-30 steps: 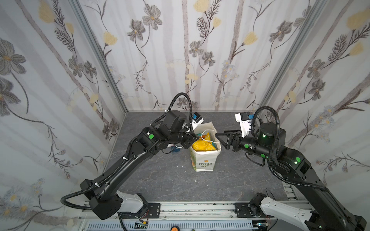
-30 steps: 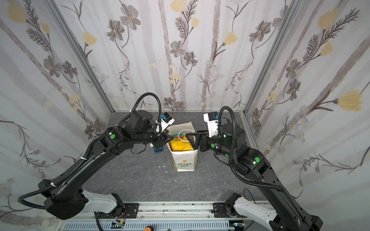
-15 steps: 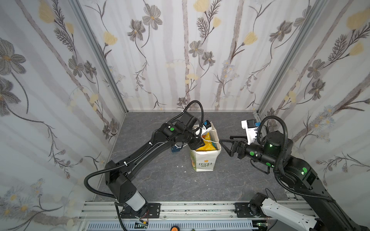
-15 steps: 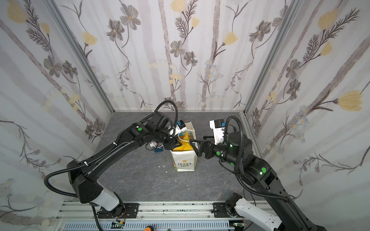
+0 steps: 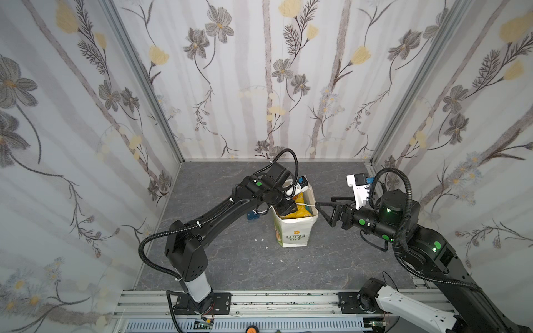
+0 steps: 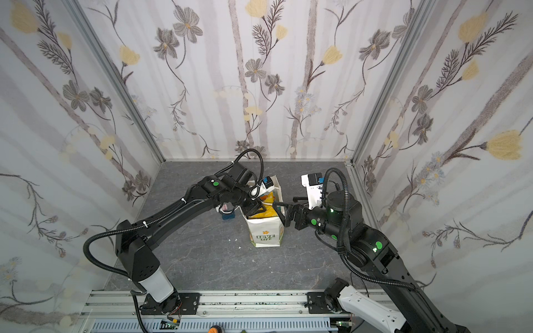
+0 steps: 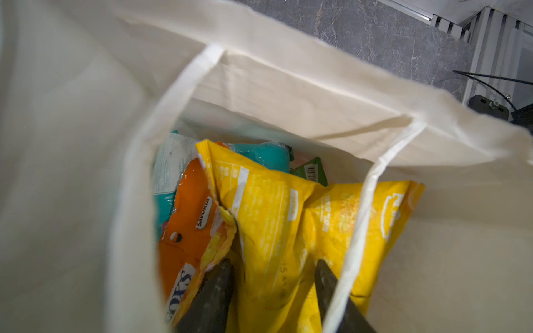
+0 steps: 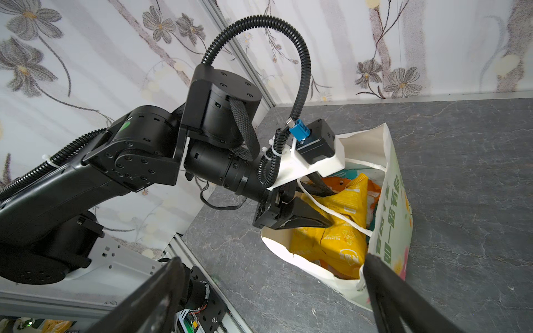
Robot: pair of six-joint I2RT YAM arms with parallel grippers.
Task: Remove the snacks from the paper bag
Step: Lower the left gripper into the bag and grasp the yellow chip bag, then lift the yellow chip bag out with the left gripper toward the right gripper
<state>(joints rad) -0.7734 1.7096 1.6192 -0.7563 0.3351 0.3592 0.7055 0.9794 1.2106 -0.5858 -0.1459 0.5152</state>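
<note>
Left pincer (image 7: 274,288) sits inside upright white paper carrier bag (image 5: 294,238), crinkly yellow foil snack packet (image 7: 277,219) between its jaws, grip unclear, probably for lifting out; right pincer (image 5: 324,201) gapes empty just beside bag rim, probably to steady it.

1. The paper bag (image 5: 292,236) stands upright near the middle of the tabletop with its mouth open. It is white, and its "LOVE LIFE" print and yellow flower face the near edge. Another side is green and illustrated (image 8: 395,219).
2. A crinkled yellow packet (image 7: 274,216) lies uppermost inside and reaches the mouth. A white cord handle (image 7: 360,219) is draped across it.
3. Partly hidden beneath it are an orange packet (image 7: 187,225), a teal packet (image 7: 262,155) and the corner of a green packet (image 7: 310,171).
</note>
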